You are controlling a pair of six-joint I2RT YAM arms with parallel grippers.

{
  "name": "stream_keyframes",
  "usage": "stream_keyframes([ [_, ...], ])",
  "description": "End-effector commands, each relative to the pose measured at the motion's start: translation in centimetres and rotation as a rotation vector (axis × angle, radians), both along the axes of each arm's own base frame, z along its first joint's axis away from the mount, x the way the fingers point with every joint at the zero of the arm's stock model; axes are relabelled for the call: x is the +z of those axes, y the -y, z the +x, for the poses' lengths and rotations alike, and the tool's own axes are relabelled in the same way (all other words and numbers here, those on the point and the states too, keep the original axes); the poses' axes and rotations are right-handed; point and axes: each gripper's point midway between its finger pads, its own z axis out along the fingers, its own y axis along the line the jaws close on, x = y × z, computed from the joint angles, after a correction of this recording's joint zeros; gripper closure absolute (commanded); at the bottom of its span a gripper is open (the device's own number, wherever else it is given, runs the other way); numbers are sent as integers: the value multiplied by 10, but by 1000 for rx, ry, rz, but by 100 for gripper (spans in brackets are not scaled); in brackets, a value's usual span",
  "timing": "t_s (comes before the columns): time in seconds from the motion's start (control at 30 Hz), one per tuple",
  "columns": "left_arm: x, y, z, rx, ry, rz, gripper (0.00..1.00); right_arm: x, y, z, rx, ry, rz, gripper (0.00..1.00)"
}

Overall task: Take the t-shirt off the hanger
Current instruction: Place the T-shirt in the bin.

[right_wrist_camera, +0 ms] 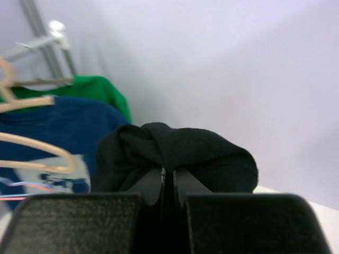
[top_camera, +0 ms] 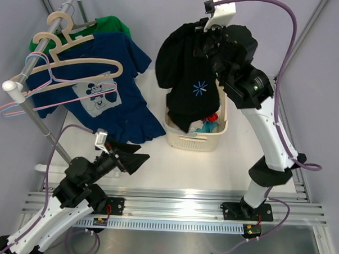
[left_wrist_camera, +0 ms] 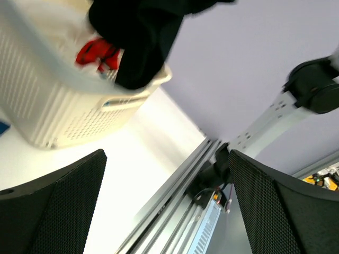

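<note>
Hanging at upper left, a blue shirt (top_camera: 133,63) part-covers a green shirt (top_camera: 115,26). Left gripper (top_camera: 139,161), lower left, jaws apart, empty. Black t-shirt (top_camera: 186,68), upper centre, droops above basket (top_camera: 194,144); right gripper (right_wrist_camera: 168,197) clamps it, fingertips buried.

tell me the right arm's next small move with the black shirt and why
Probably keep the right gripper shut and carry the black shirt further over the basket: its lower end is not yet inside, and from there it should drop in when let go.
</note>
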Motion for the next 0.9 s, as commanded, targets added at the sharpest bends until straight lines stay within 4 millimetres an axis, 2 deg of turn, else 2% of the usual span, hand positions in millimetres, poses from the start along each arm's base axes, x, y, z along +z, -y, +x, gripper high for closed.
stream_keyframes([
  [0.0,-6,14,13,-7,-30,-10,1,11,33,37,-99,41,25,100],
  [0.03,-9,18,12,-30,-33,-5,1,6,32,42,-79,31,22,100],
  [0.13,-9,27,10,-73,-37,-12,1,-28,35,71,-96,-32,8,100],
  [0.17,-6,26,9,-73,-30,-18,1,-49,32,83,-101,-63,-12,100],
  [0.2,-7,25,10,-69,-24,-15,1,-59,31,88,-105,-72,-25,100],
  [0.3,-8,21,11,-48,-14,-25,1,-83,22,100,-95,-96,-54,100],
  [0.43,-15,18,11,-35,-14,-32,1,-101,17,103,-91,-142,-9,100],
  [0.5,-16,17,10,-32,-11,-35,1,-100,9,99,-40,-140,3,100],
  [0.53,-16,16,10,-28,-6,-36,1,-91,9,97,-30,-123,12,100],
  [0.6,-15,15,10,-25,-6,-34,1,-90,7,97,-26,-138,2,100],
  [0.63,-15,15,10,-25,-5,-35,1,-70,10,92,-21,-107,22,100],
  [0.67,-14,15,9,-26,-2,-36,1,-77,8,94,-16,-133,4,100],
  [0.73,-12,14,9,-24,1,-45,1,-64,6,88,7,-125,38,100],
  [0.8,-11,13,8,-26,6,-49,1,-60,3,82,37,-132,70,100],
  [0.83,-10,13,7,-24,10,-49,1,-65,0,81,50,-143,73,100],
  [0.87,-9,12,7,-21,14,-51,1,-54,1,75,67,-119,97,100],
])
